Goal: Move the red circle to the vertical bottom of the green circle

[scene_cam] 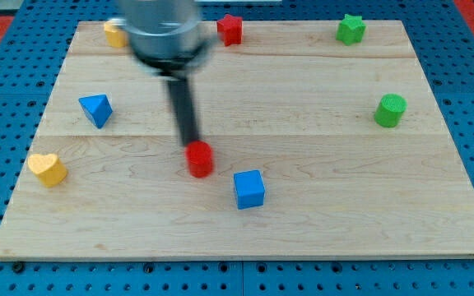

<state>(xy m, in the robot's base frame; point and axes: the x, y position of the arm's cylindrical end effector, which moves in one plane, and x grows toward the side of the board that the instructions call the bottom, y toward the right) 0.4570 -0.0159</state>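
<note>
- My tip [191,143] sits at the upper-left edge of the red circle [200,159], touching or as good as touching it. No jaws on this rig: only a plain rod, so nothing opens, shuts or is held; it can only shove.
- Red circle: mid-board, a little left of centre. The blue cube [249,188] lies near, down and to the view's right.
- Green circle [390,110]: far right side of the wooden board [303,230], well apart from the red circle.
- Progress, as I judge it: hardly begun. Contact looks made, but the red circle has nearly the whole crossing left, to the spot below the green circle.
- The blue cube stands close to that line; it may get bumped.
- Others, well clear: blue triangle [96,109], yellow heart [48,168], yellow block [114,34] at top left (shape unclear), red star [230,29], green star [351,29].
- Writing, brands, labels: none readable anywhere.
</note>
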